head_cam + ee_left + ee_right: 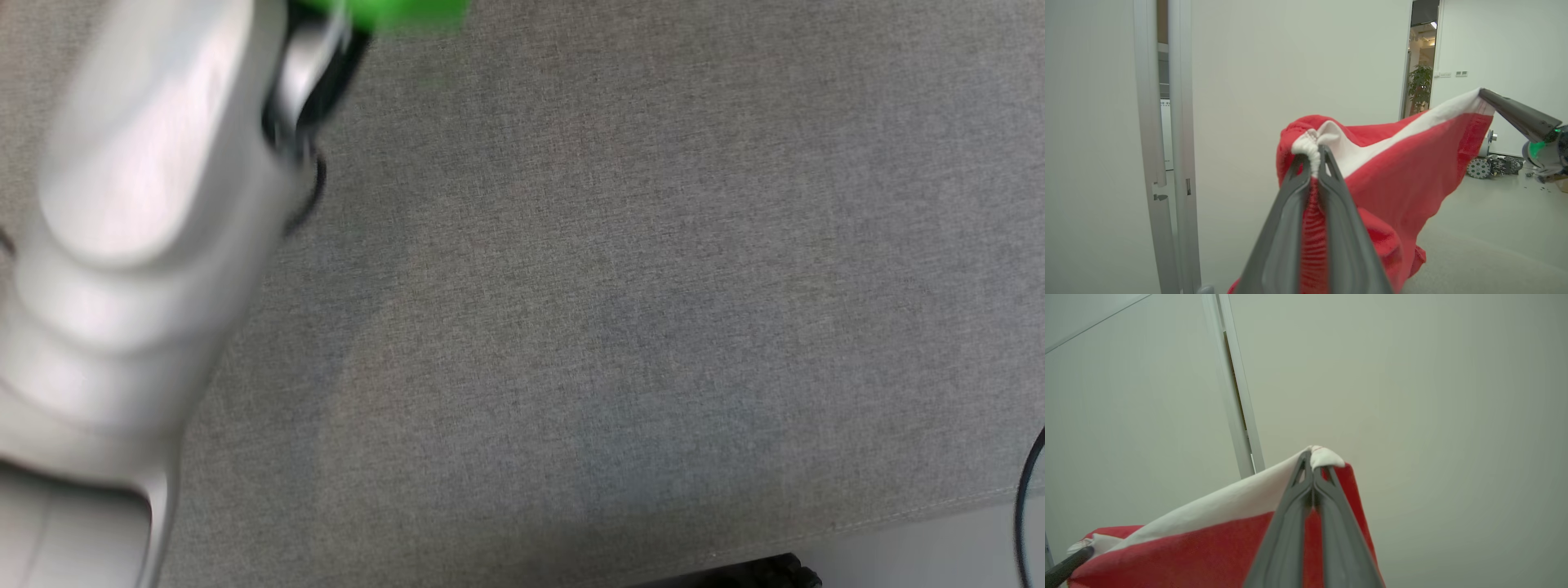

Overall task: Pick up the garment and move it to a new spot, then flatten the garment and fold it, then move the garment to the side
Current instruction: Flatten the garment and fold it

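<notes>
Garment (1396, 171) red-white, hanging between jaws: left jaws pinch bunched white edge, right jaws clamp white corner.

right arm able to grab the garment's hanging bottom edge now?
Probably not: the right gripper is shut on a white-edged corner of the garment, with the left gripper shut on another part. It would have to let go first; nothing else looks in the way.

The garment (1392, 171) is fuzzy, matt red cloth (band: white cloth). My fingers (1278, 249) look like matt dark plastic. My forearm shell (139, 163) is smooth and glossy. The surface (612, 286) is grey woven fabric.
</notes>
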{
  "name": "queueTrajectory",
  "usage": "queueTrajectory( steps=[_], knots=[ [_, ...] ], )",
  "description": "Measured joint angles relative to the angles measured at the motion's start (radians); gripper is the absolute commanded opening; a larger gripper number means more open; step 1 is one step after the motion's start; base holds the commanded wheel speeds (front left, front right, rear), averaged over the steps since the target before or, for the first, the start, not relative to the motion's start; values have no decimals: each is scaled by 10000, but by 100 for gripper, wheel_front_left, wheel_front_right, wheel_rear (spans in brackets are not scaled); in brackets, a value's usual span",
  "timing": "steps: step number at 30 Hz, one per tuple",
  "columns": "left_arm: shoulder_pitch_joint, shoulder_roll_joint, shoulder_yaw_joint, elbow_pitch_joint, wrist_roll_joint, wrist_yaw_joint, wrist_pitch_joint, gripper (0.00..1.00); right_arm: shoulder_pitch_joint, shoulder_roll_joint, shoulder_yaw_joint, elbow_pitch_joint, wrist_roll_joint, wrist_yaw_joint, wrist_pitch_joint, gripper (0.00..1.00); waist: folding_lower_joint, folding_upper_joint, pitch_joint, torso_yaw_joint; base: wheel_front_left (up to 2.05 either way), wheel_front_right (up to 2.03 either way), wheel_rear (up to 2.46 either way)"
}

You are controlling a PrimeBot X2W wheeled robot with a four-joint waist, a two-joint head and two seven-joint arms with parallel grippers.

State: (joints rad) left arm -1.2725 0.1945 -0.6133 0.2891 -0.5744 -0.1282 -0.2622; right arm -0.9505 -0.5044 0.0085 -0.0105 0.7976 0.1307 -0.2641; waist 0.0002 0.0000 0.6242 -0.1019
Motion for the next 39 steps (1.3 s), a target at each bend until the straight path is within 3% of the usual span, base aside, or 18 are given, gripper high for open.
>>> queueTrajectory(
  steps=[3,8,12,19,24,30,39],
  knots=[
    [2228,378,245,-1231,-355,-6,-4,0,2073,65,-117,-846,-36,0,0,0,-1,0,-130,24,0,0,0],
    [5697,1016,-228,-2282,-640,-8,0,0,5890,-81,322,-1722,-1114,0,0,0,-1,0,-683,91,0,0,0],
    [7633,1026,-121,-2581,-401,-8,-2,0,8043,602,276,-2186,-1133,0,0,0,-1,0,-1272,259,0,0,0],
    [9960,692,405,-2734,309,-8,-2,0,10456,1197,105,-3005,-1170,0,0,0,-1,0,-2236,528,0,0,0],
    [11069,671,723,-3160,619,-8,-2,0,11774,1283,-485,-4102,-1097,0,0,0,-2,0,-2804,745,0,0,0],
    [11648,779,658,-3570,704,-8,-2,0,12677,683,-506,-4573,-1607,0,0,0,-2,0,-3275,1027,0,0,0],
    [9894,84,-437,-2892,-63,-8,33,0,11130,-345,-700,-2619,-1728,0,0,0,-2,0,-3172,1607,0,0,0]
  ],
)
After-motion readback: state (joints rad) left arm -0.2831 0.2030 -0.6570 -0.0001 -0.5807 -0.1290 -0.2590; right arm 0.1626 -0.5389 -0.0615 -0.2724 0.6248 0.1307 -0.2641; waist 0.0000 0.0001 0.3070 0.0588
